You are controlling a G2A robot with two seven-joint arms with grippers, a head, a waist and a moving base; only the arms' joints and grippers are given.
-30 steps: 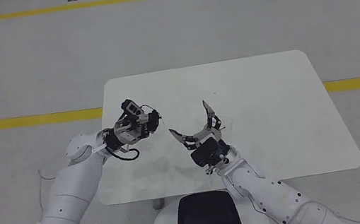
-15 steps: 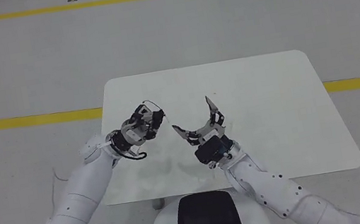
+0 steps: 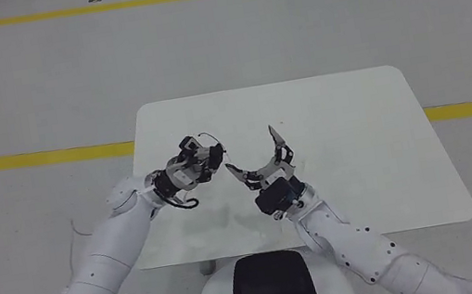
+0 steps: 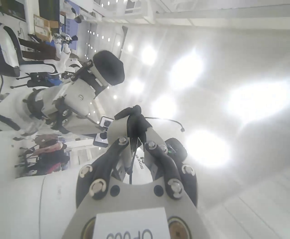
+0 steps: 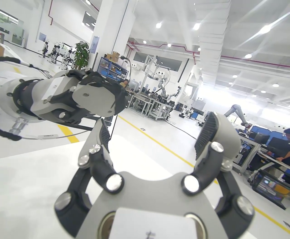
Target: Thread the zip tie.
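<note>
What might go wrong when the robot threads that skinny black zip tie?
The zip tie curves out of the shut left gripper, thin and bendy, so its tip may wobble and miss. The open right gripper is very close, so the two might bump.

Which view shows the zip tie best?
Left wrist view: the zip tie runs up through the shut left gripper, its end curving free. The top view shows a faint arc; the right wrist view, a thin strand.
</note>
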